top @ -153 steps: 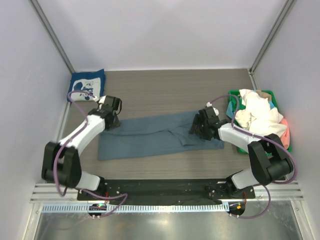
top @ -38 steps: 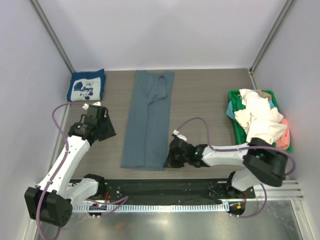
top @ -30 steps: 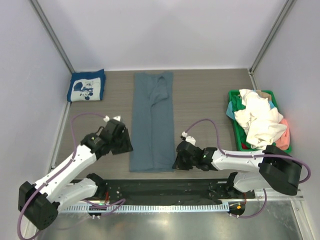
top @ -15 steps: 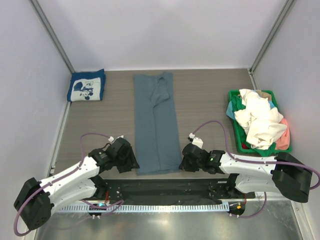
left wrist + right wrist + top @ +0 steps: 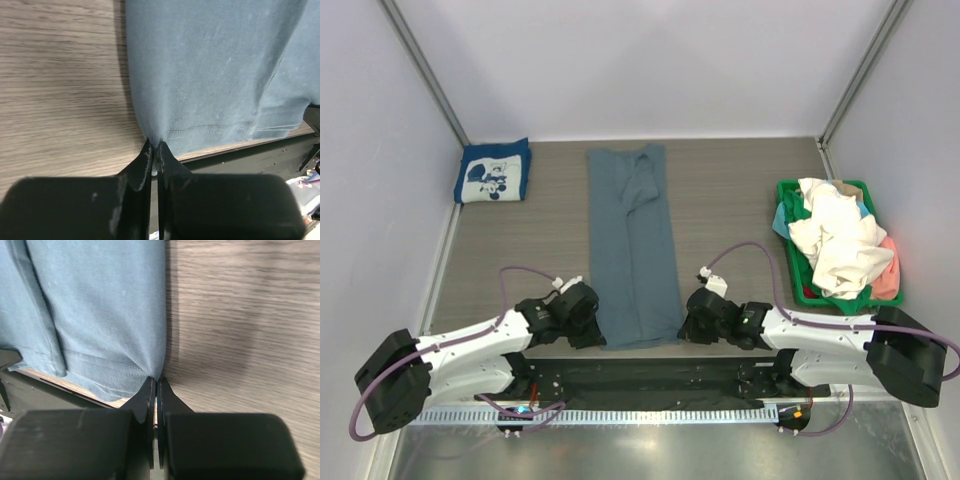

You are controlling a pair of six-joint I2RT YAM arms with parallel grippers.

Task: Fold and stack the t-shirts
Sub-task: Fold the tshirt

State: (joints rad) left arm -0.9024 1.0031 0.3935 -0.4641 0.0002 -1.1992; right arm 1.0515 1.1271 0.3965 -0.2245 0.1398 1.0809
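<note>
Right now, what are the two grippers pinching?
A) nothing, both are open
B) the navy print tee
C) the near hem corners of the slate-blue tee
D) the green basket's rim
C: each wrist view shows closed fingertips meeting on a near hem corner of the slate-blue tee, the left gripper on its left corner and the right gripper on its right corner.

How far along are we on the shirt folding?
Done: one navy printed shirt lies folded in the far left corner. In hand: the slate-blue shirt lies as a long narrow strip, left fingers and right fingers shut on its near corners. Left: fold it shorter, stack it, then the heap of shirts in the green basket.
</note>
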